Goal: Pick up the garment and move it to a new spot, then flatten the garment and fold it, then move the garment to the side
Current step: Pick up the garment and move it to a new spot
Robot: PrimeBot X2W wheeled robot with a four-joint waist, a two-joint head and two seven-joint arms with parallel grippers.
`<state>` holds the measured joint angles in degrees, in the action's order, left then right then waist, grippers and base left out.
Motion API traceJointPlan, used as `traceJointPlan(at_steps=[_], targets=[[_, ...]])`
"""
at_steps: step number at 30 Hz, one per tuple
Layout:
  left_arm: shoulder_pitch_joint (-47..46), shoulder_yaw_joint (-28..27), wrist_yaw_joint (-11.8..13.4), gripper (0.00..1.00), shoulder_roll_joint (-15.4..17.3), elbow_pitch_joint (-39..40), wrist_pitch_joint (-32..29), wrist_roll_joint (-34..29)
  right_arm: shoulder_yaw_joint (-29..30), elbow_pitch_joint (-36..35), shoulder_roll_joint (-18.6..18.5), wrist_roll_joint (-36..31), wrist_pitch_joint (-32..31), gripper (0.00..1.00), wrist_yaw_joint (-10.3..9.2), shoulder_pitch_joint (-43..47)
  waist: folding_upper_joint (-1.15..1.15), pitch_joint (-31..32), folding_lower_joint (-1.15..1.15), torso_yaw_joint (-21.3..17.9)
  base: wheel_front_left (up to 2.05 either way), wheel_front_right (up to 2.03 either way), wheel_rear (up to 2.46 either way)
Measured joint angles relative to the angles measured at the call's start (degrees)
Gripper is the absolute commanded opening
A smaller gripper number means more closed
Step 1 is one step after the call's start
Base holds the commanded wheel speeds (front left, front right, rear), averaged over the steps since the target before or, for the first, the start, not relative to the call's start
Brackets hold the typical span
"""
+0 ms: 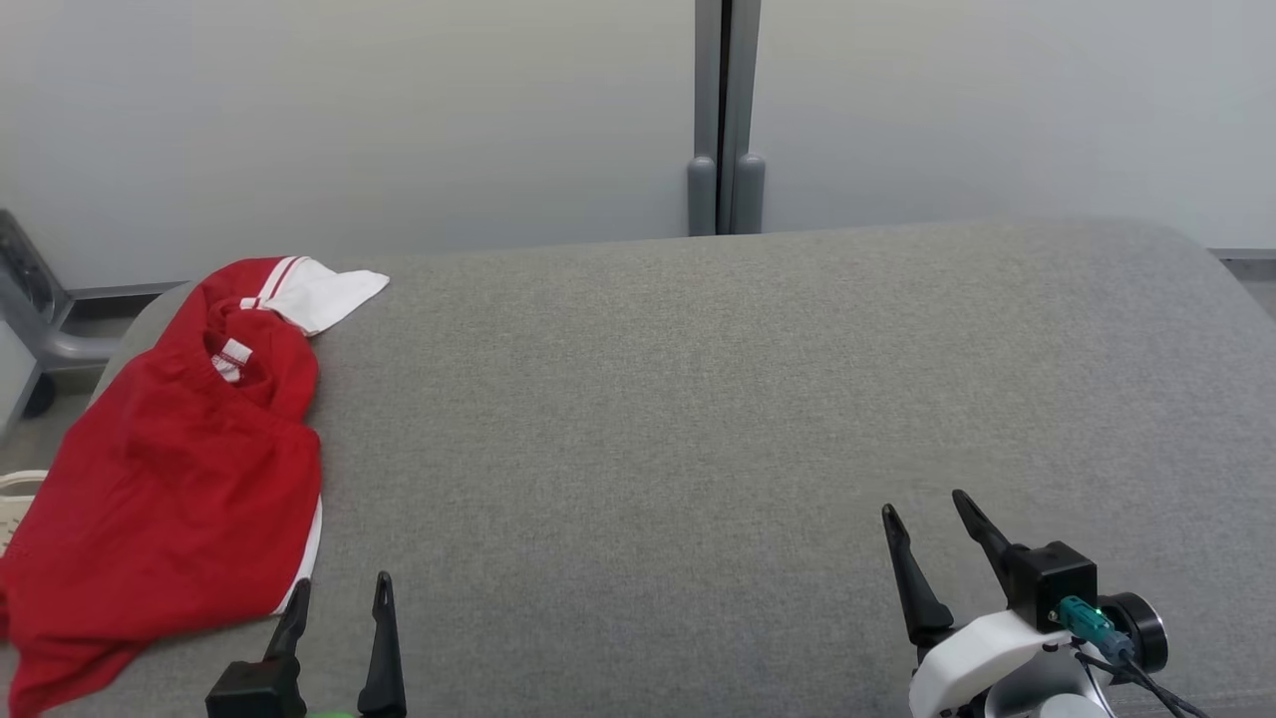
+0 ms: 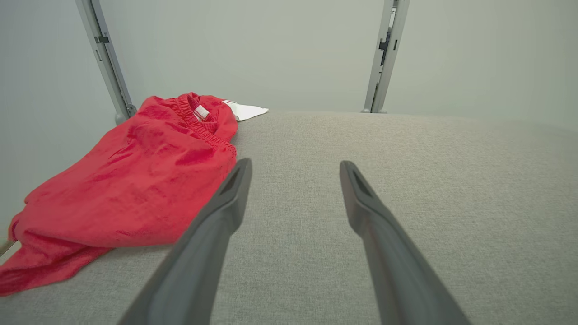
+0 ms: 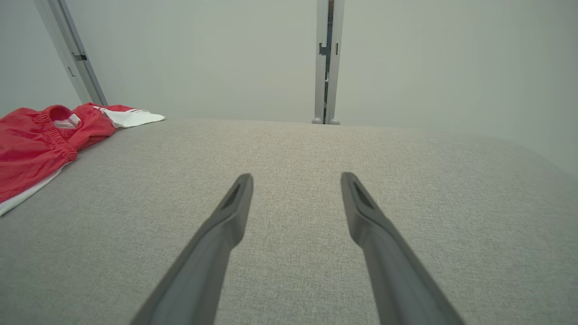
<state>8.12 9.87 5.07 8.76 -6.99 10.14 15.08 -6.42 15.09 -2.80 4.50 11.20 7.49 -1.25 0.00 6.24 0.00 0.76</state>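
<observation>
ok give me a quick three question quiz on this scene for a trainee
1. True or false: the red garment lies on the left side of the grey table.
2. The left fingers are: A open and empty, B shut on cloth, C shut and empty.
3. Which stand nearer the garment: the left fingers or the right fingers?
Key: 1 true; 2 A; 3 left.

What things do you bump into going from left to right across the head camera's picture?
red garment → left gripper → grey wall post → right gripper
</observation>
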Motion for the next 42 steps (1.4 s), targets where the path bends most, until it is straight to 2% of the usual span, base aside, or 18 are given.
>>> traceJointPlan(at_steps=[7,19,25,31,35,42], targets=[[-0.34,0.05,0.30,1.00,0.78,0.26,-0.26,0.00,0.11,0.03,0.01,0.55,0.34,1.00,0.00,0.39,0.00,-0.12,0.00,4.00,0.00,0.00,0.00],[-0.52,0.37,0.65,1.00,1.72,1.34,-0.99,0.03,-0.53,0.65,0.01,1.76,1.03,1.00,0.00,-0.11,0.00,-0.45,0.00,16.73,0.00,0.00,0.00],[-0.63,0.65,0.71,1.00,2.09,1.34,-0.92,0.24,-0.62,1.07,0.03,1.94,1.27,1.00,0.00,-0.27,0.00,-0.61,0.00,21.90,0.00,0.00,0.00],[-0.73,0.85,0.78,1.00,2.16,1.48,-0.94,0.30,-0.66,1.31,0.04,1.94,1.52,1.00,0.00,-0.32,0.00,-0.86,0.00,24.46,0.00,0.00,0.00],[-2.26,0.75,0.36,1.00,3.25,2.32,-1.96,0.47,-1.02,1.38,0.07,1.98,1.52,1.00,0.00,-0.47,0.00,-1.24,0.00,24.57,0.00,0.00,0.00],[-10.46,-0.04,-2.56,1.00,8.25,5.32,-9.18,1.32,-0.44,1.21,0.07,1.68,1.18,1.00,0.00,-0.85,0.00,-1.90,0.00,21.93,0.00,0.00,0.00]])
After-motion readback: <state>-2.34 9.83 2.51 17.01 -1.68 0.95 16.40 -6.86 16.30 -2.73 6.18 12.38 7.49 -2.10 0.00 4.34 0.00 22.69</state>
